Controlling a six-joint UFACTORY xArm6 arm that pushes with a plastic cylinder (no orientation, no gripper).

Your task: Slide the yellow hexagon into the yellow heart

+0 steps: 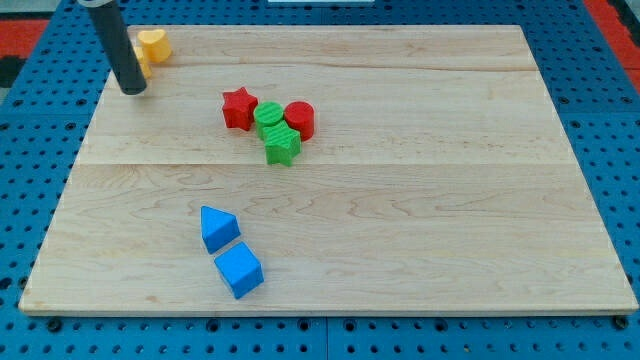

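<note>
Our rod carries no pincer; my tip (132, 90) rests near the wooden board's (420, 200) top-left corner, just left of a yellow block (153, 44) partly hidden behind the rod — hexagon or heart, we cannot tell. The red star (238, 109), green cylinder (268, 116), red cylinder (300, 119) and green star (282, 146) cluster centrally, the blue triangle (219, 228) and blue cube (239, 270) nearer the bottom edge — bare board spreads rightward.

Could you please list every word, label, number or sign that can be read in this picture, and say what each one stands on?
None: no readable text shows anywhere.
The wooden board is bare wood grain.
The coloured blocks, such as the red star and the blue cube, carry no marks.
The dark rod ending in my tip, beside the yellow blocks, is unmarked.
The blue pegboard shows only holes.
</note>
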